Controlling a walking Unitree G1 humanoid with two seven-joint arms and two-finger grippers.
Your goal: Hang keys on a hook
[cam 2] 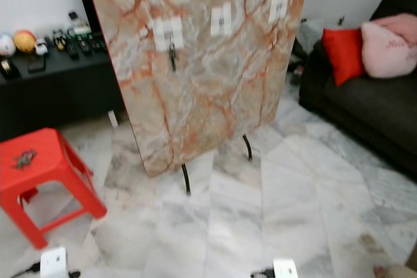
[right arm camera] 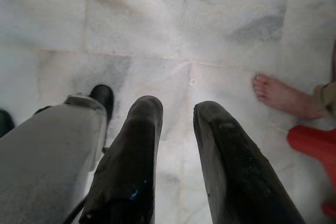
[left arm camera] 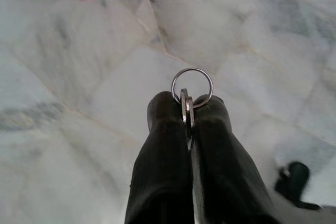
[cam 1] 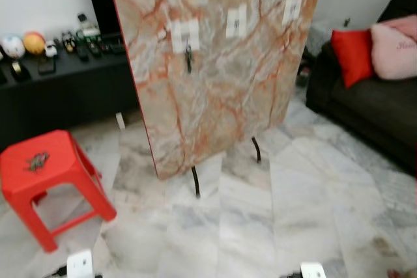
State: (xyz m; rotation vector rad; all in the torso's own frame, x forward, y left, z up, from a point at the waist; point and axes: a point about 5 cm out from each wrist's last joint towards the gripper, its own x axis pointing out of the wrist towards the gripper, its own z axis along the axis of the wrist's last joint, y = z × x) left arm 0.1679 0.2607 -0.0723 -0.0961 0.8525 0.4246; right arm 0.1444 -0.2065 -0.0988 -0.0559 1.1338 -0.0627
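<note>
Marble floor [cam 1: 273,219], a tall marble-patterned board [cam 1: 215,63] on thin black legs, and the keys down low in the robot's left gripper.

The board stands straight ahead on the pale floor, with a red stool [cam 1: 45,180] to the robot's left and a dark sofa [cam 1: 371,109] to its right. Three white hooks sit in a row near its top; the left hook [cam 1: 185,36] already has something dark hanging from it, the middle hook [cam 1: 236,21] and the right hook [cam 1: 292,8] look free. The left gripper [left arm camera: 187,109] points at the floor, fingers pressed together on the keys [left arm camera: 191,88], ring poking out past the tips. The right gripper [right arm camera: 177,109] hangs with fingers spread, holding nothing. The hooks lie up and forward of the keys, so the left arm has to lift.
</note>
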